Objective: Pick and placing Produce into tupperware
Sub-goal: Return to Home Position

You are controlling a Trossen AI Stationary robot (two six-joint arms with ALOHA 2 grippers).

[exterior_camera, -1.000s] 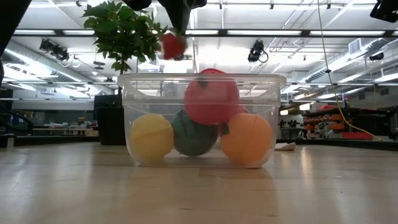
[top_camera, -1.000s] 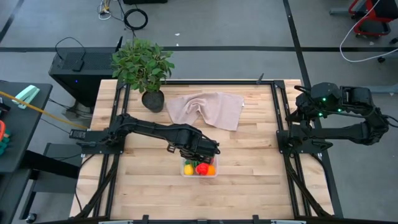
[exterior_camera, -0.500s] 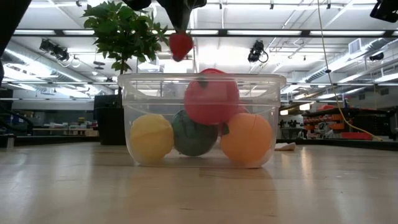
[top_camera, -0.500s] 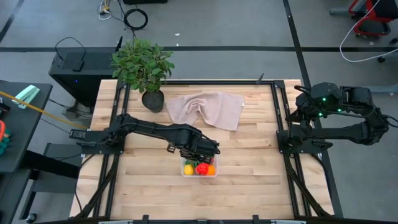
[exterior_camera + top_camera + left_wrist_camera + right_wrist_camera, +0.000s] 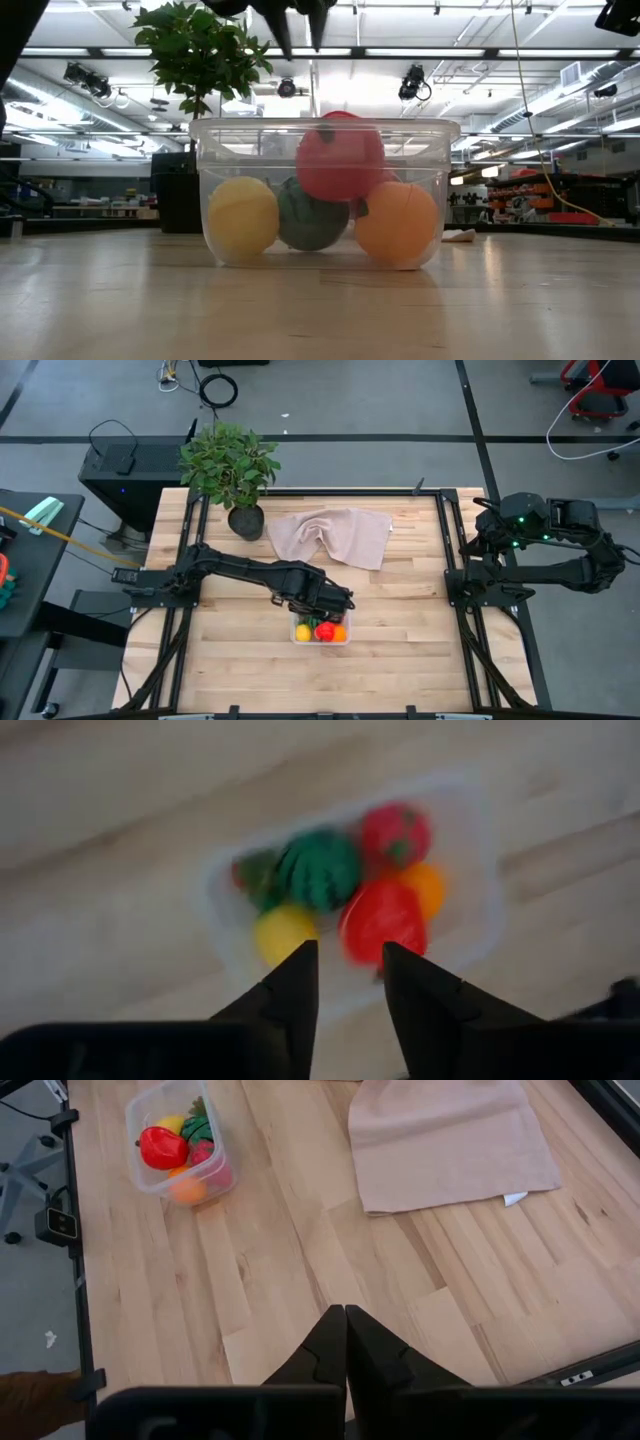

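Note:
The clear tupperware [image 5: 320,630] stands on the wooden table and holds the produce. In the left wrist view these are a dark green round piece [image 5: 318,870], a red piece with a green top [image 5: 395,835], a larger red piece [image 5: 385,920], a yellow piece [image 5: 285,933] and an orange piece [image 5: 427,885]. In the low view the big red piece [image 5: 340,155] rests on top of the others. My left gripper [image 5: 300,28] hangs open just above the tupperware [image 5: 320,190], pointing down, with nothing between its fingers. My right gripper [image 5: 345,1330] is shut, off at the table's right side.
A beige cloth [image 5: 332,535] lies crumpled on the far half of the table. A potted leafy plant [image 5: 232,470] stands at the far left corner. Bare wood lies around the tupperware on its left, right and near sides.
My left gripper has opened above the tupperware and let go of a small red piece. That piece hung between the fingertips before and has dropped down into the tupperware among the other produce. The arm has kept its place.

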